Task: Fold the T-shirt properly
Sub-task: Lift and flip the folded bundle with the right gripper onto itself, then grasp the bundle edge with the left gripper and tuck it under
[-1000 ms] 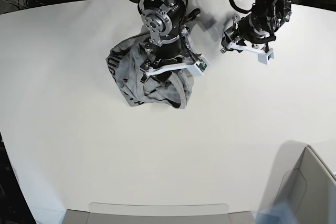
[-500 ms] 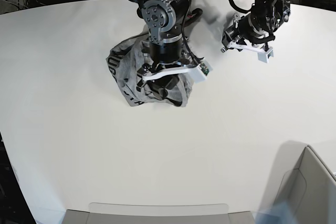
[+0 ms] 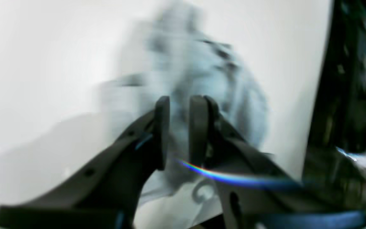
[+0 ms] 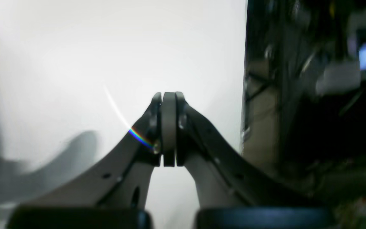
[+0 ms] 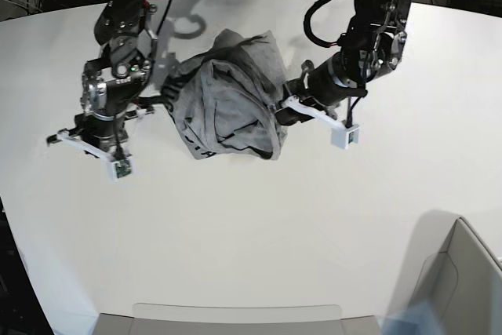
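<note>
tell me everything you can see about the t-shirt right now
The T-shirt is heather-grey, soft cotton by the look, lying as a crumpled, unfolded heap on the white table, toward the far side between the two arms. Deep creases run through it and a strip of black lettering shows along its lower left edge. The left gripper is at its right edge, jaws slightly apart; whether it pinches cloth is unclear. The right gripper, jaws shut, is over bare table to its left. The left wrist view shows it only blurred.

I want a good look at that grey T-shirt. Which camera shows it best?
The base view: the whole crumpled T-shirt lies sharp on the table. The left wrist view shows it only as a blur; the right wrist view shows none of it clearly.
</note>
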Robot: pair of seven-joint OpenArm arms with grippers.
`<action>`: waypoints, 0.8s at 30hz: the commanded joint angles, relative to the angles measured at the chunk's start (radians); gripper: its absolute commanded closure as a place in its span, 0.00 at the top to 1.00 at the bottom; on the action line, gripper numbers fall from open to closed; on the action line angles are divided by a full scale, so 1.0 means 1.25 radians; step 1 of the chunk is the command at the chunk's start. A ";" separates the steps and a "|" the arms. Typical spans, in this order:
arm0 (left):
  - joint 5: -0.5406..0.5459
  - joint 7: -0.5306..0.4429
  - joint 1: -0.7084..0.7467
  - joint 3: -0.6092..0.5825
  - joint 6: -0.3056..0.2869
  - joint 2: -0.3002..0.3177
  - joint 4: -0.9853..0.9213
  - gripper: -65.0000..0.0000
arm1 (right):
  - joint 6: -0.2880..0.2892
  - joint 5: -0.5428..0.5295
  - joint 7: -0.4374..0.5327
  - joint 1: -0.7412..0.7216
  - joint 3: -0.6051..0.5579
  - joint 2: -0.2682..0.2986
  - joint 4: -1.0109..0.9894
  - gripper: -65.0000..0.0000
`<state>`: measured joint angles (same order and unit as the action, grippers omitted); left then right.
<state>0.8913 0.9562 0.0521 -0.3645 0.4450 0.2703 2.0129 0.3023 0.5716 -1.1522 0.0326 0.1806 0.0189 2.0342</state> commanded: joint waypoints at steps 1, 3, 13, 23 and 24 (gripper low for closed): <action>0.004 -0.036 -0.034 -0.036 -0.004 0.002 0.017 0.16 | -0.002 -0.037 0.010 -0.001 0.033 0.010 0.005 0.00; 0.000 -0.076 -0.072 -0.120 -0.004 0.002 0.017 0.16 | -0.002 -0.120 0.012 0.024 0.109 0.036 -0.019 0.00; -0.002 -0.035 -0.201 -0.373 0.004 0.003 -0.078 0.16 | -0.002 -0.322 0.014 0.135 0.240 0.092 -0.052 0.00; -0.002 0.011 0.057 -0.187 0.006 0.112 -0.021 0.16 | -0.002 -0.325 0.058 0.135 0.242 0.092 -0.052 0.00; -0.002 0.010 0.080 -0.161 0.006 0.116 0.000 0.16 | -0.002 -0.325 0.058 0.135 0.242 0.092 -0.052 0.00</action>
<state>0.8753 0.9756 0.1635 -0.5663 0.4610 0.4206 1.9808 0.3031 0.1604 -1.0946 0.2100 0.4786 0.1242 1.9522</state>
